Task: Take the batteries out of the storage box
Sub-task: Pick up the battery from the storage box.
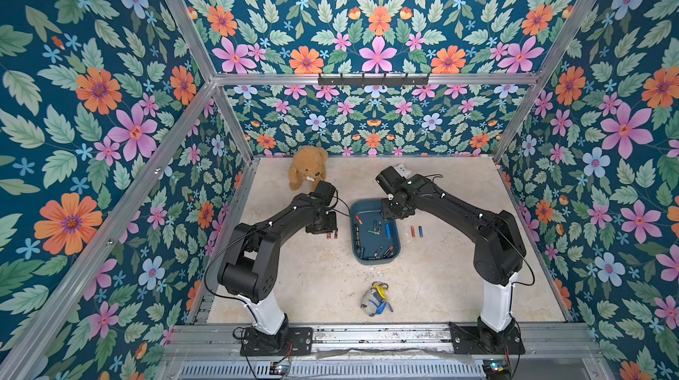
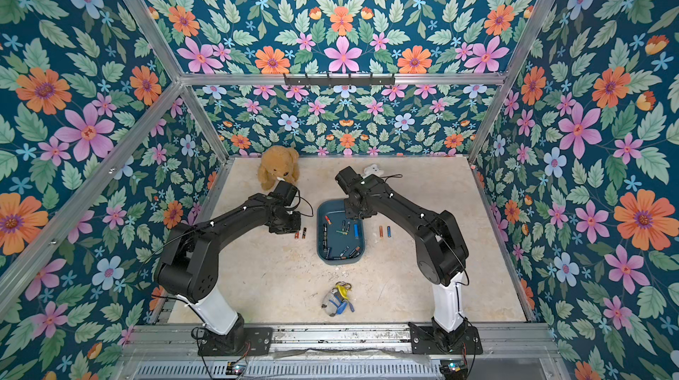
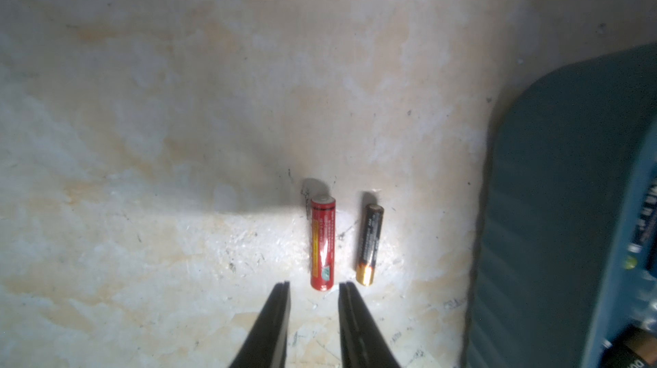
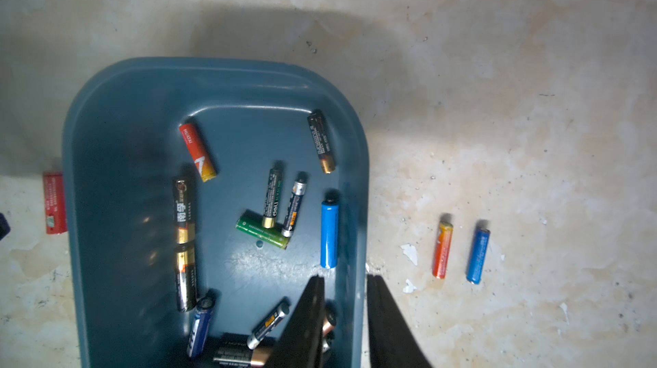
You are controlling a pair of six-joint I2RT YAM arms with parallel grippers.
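The teal storage box (image 1: 374, 262) (image 4: 213, 67) lies mid-table with several batteries in it, among them a blue one (image 4: 329, 233), a green one (image 4: 263, 229) and a red-orange one (image 4: 197, 151). On the table to its right lie an orange battery (image 4: 442, 250) and a blue battery (image 4: 478, 256). To its left lie a red battery (image 3: 322, 243) and a black battery (image 3: 369, 243). My left gripper (image 3: 314, 284) (image 1: 323, 229) is open and empty, just short of the red battery's end. My right gripper (image 4: 345, 277) (image 1: 393, 218) is open, and its fingers straddle the box's right wall.
A brown teddy bear (image 1: 306, 172) sits at the back left beside my left wrist. A small white plush (image 1: 401, 169) lies behind the right arm. A grey plush keyring toy (image 1: 374, 299) rests near the front edge. Flowered walls close in three sides of the table.
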